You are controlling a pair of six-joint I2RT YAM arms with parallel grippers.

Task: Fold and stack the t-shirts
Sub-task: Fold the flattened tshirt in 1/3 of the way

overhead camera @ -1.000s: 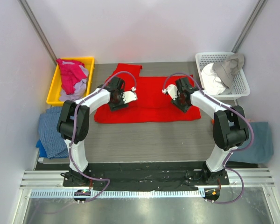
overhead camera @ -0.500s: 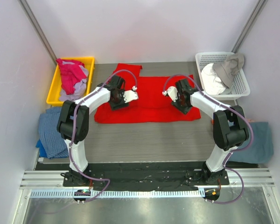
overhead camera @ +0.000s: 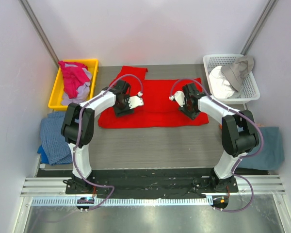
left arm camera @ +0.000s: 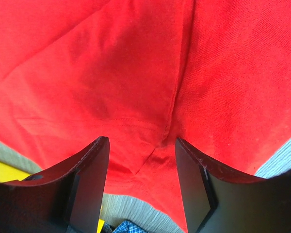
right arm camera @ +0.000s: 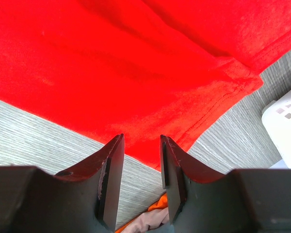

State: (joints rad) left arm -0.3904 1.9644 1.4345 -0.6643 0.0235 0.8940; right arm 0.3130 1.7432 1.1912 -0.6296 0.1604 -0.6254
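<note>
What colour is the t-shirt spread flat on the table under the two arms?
Bright red, plain all over; the top external view shows the t-shirt best.

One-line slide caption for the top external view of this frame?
Left gripper and right gripper, both open, poised over the red t-shirt spread on the table.

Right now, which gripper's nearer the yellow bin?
Left. The left gripper is over the red t-shirt at the end nearest the yellow bin; the right gripper over its opposite end.
</note>
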